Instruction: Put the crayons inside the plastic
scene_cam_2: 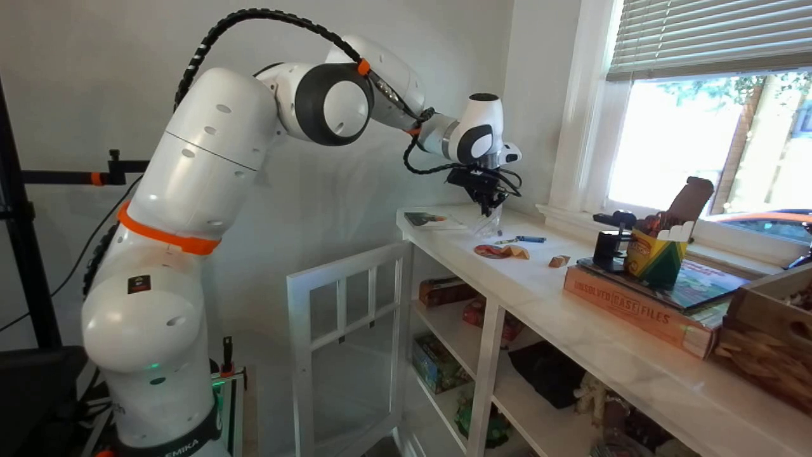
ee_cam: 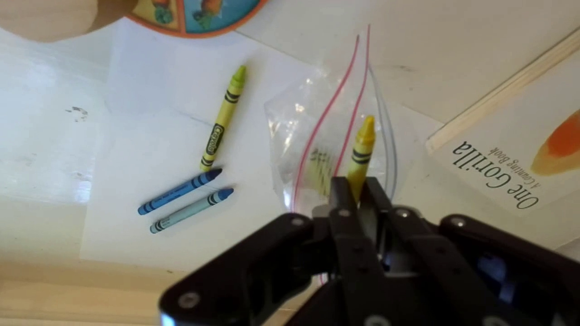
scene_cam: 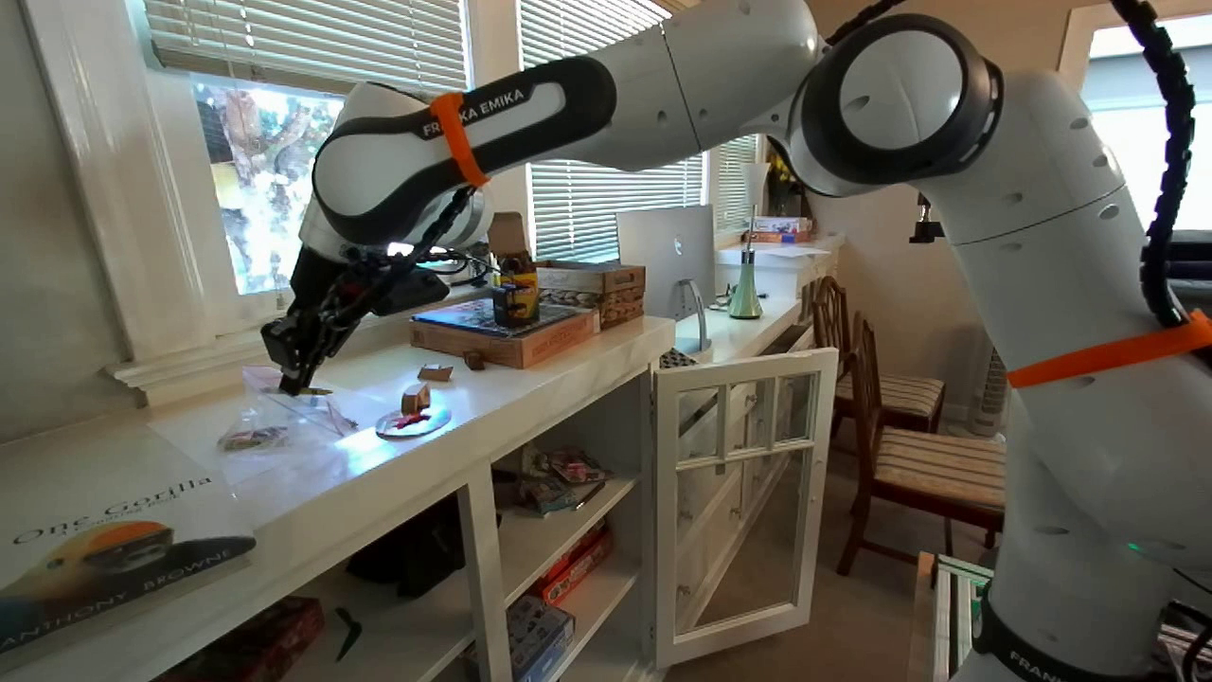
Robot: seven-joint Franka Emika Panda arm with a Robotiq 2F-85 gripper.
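My gripper point(ee_cam: 358, 188) is shut on a yellow crayon point(ee_cam: 362, 147), which sticks out past the fingertips over the plastic. The plastic point(ee_cam: 290, 122) is a clear zip bag with red lines along its opening, lying below the gripper. A yellowish patch with dark marks shows through it. A yellow-green crayon point(ee_cam: 223, 117), a dark blue crayon point(ee_cam: 179, 192) and a light blue crayon point(ee_cam: 191, 212) lie on white paper beside the bag. In both exterior views the gripper point(scene_cam: 295, 379) point(scene_cam_2: 488, 208) points down at the bag point(scene_cam: 270, 417) point(scene_cam_2: 487, 227); whether it touches is unclear.
A book point(scene_cam: 114, 549) lies beside the bag. A round picture disc point(scene_cam: 413, 422) and brown cardboard pieces point(scene_cam: 436, 373) lie on the other side. A flat box point(scene_cam_2: 641, 311) carrying a crayon box point(scene_cam_2: 656, 254) and a wooden crate point(scene_cam: 587, 279) stand farther along the counter by the window.
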